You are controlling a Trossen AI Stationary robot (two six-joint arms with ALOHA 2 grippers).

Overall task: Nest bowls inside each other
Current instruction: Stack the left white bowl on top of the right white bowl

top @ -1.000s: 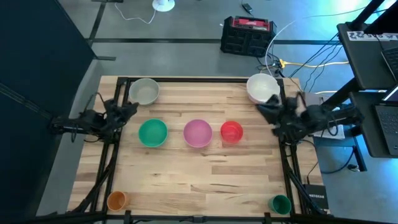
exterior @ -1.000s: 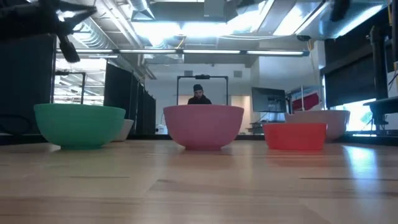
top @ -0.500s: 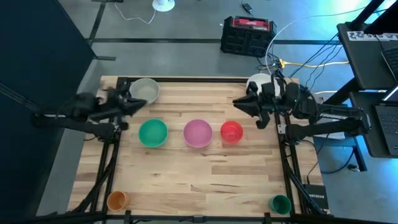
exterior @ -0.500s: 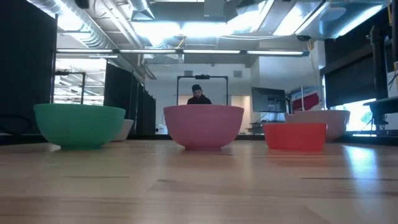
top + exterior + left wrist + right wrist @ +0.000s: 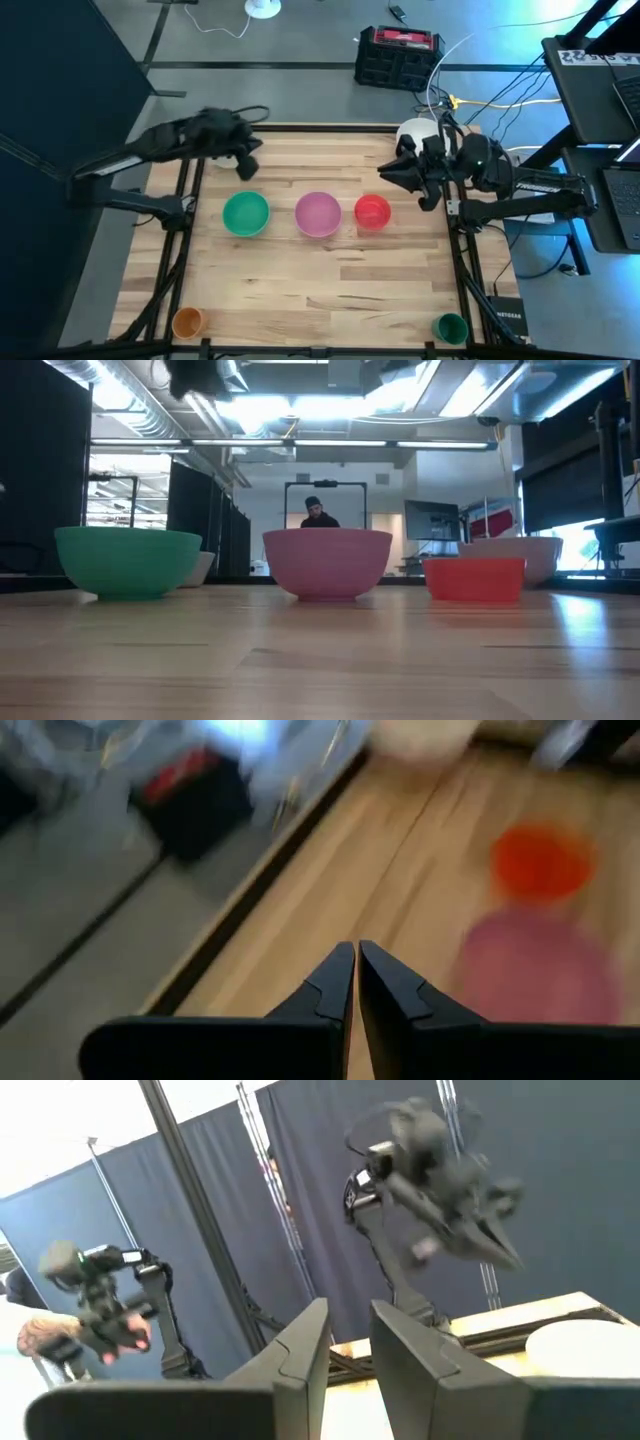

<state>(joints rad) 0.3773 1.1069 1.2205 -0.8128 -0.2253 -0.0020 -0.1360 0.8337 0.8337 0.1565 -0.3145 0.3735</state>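
Note:
Three bowls stand in a row at mid table: green (image 5: 245, 213), pink (image 5: 318, 213) and red (image 5: 372, 211). The white bowl (image 5: 412, 132) rests at the far right, partly under my right arm. The pale grey bowl (image 5: 203, 567) shows behind the green one in the low view; my left arm covers it from above. My left gripper (image 5: 245, 167) hangs shut above the far left of the table, touching nothing. My right gripper (image 5: 385, 170) is raised beside the white bowl, pointing toward the table's left edge, open and empty (image 5: 350, 1320).
An orange cup (image 5: 187, 322) and a green cup (image 5: 452, 327) stand at the near corners. A black and red case (image 5: 398, 55) sits on the floor beyond the far edge. A person (image 5: 318, 512) stands behind the table, and another person's arm (image 5: 60, 1325) shows past its left side.
My left gripper has moved level from the table's left edge and swung toward the far left corner, over the pale grey bowl, rolling as it went and staying shut. My right gripper has risen and moved in from the right edge toward the left. The bowls have not moved.

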